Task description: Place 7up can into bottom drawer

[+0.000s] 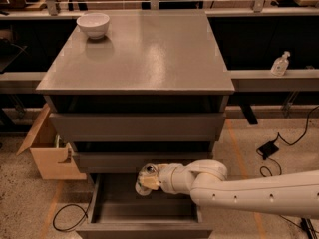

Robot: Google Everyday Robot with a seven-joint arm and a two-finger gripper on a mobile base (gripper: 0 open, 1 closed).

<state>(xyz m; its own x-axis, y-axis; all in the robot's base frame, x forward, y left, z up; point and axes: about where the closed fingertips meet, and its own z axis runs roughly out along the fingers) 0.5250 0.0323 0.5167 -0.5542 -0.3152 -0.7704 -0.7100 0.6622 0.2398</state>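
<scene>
The grey cabinet's bottom drawer [144, 210] is pulled out toward me, its dark interior open. My white arm reaches in from the right, and my gripper [147, 180] is over the drawer's back middle, just below the middle drawer's front. It is shut on the 7up can [146, 175], whose silver top and pale side show at the gripper's tip. The can hangs above the drawer floor, tilted.
A white bowl [92, 25] stands on the cabinet top [144, 54] at the back left. An open cardboard box [47, 151] sits on the floor left of the cabinet. A black cable [65, 215] loops by the drawer's left side. A clear bottle [280, 63] stands on the right shelf.
</scene>
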